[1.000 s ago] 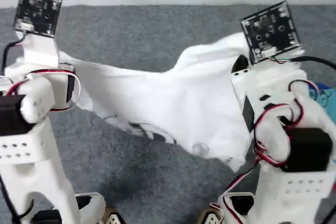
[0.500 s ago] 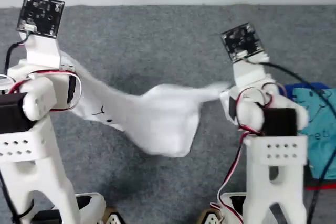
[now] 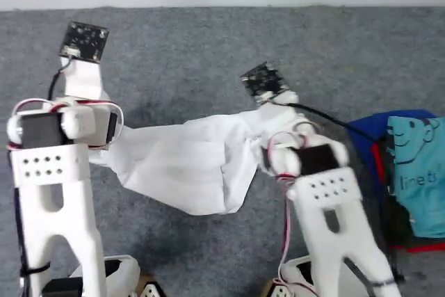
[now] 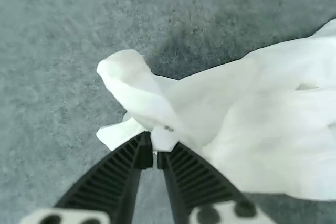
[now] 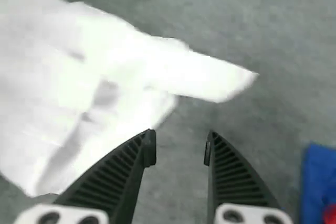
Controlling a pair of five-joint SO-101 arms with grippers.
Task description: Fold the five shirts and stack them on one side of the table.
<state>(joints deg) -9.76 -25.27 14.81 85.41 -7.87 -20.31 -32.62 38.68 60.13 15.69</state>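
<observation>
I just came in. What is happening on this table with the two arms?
The robot is handling a white shirt that lies crumpled on the grey table. The left tool is shut on one edge of it. The right tool is open near the other end and holds nothing. A pile of coloured shirts lies on the right tool's side of the table.

Shirt [image 3: 188, 168] mid table [image 3: 208, 53]; left hand [image 4: 155, 153] at its left end; stack [image 3: 417, 172] far right.

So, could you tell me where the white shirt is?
In the high view the white shirt is bunched centre-left, one corner clamped in the left gripper, the open right gripper by its other end.
</observation>
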